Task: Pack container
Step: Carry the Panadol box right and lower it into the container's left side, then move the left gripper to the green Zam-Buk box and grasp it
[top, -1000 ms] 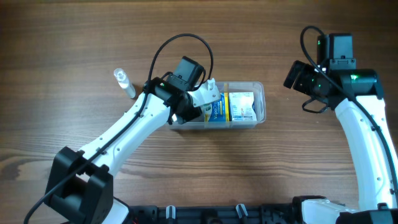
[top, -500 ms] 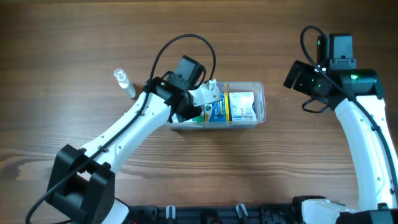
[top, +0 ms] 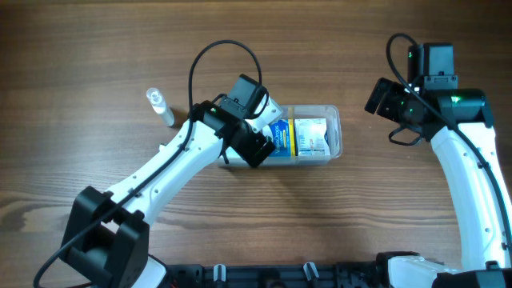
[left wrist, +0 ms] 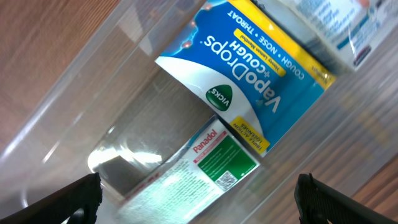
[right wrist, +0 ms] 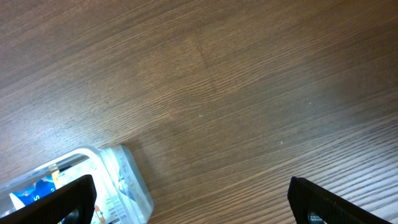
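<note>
The clear container [top: 336,132] lies at the table's middle. Inside it a blue Vicks VapoDrops box [top: 280,138] lies beside a white, blue and yellow box [top: 310,136]. My left gripper [top: 258,144] hovers over the container's left end. In the left wrist view the left gripper [left wrist: 199,202] is open, and a green-and-white Panadol box [left wrist: 202,165] lies free on the container's [left wrist: 74,93] floor below the Vicks box [left wrist: 249,81]. My right gripper [top: 386,98] stands open to the container's right. In the right wrist view the right gripper [right wrist: 199,205] holds nothing, above bare wood near the container's corner [right wrist: 124,180].
A small clear bottle [top: 158,104] lies on the wood left of the container, behind the left arm. The wooden table extends on all sides.
My left gripper has opened and let the Panadol box go into the container's left end; its wrist has turned slightly. The right arm has not moved.
</note>
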### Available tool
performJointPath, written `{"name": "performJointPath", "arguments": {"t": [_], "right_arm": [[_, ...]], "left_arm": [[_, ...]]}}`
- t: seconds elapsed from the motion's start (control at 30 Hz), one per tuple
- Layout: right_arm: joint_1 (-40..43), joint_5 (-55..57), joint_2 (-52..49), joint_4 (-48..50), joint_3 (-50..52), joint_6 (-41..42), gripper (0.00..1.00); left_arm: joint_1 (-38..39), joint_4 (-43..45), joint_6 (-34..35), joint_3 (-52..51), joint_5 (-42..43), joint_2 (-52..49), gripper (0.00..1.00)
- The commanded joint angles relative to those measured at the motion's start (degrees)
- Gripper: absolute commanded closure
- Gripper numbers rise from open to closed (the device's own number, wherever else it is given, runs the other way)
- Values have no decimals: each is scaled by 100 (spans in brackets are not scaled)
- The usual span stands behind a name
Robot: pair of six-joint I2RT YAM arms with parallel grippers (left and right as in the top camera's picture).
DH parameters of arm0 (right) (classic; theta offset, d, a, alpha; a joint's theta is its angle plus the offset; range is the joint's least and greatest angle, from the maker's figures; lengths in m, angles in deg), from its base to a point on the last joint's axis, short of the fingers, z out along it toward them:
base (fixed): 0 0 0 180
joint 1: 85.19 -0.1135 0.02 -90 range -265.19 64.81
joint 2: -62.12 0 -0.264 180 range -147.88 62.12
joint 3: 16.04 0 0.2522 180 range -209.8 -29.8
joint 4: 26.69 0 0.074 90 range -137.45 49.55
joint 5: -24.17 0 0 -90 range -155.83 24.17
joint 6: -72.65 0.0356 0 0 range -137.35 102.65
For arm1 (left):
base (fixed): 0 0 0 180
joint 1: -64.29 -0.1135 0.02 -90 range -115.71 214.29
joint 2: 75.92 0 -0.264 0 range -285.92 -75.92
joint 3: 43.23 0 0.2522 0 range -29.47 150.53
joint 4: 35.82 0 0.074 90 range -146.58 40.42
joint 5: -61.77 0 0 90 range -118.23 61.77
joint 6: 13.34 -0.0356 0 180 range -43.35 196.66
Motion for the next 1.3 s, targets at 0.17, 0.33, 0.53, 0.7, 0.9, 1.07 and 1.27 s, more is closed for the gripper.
{"name": "performJointPath", "arguments": {"t": [0.17,0.33,0.53,0.7,0.9,1.07,1.27], "right_arm": [[26,22,-42,20,-55,-68,0],[24,22,-42,24,-55,-68,0],[24,20,-42,24,-55,-68,0],[24,20,-42,24,-55,-68,0],[24,22,-42,37,-55,-70,0],[24,22,-42,39,-55,-66,0],[24,22,-42,39,-55,-68,0]], "left_arm": [[-28,-90,2736,63,83,-33,19],[-28,-201,3587,61,52,-39,72],[-26,-361,4116,-59,-402,-76,96],[-26,-313,3976,-219,-417,-92,96],[-68,-382,3731,136,-699,369,96],[-76,-866,3731,713,-1029,1460,46],[-380,-2192,4468,713,-2133,2253,21]]}}
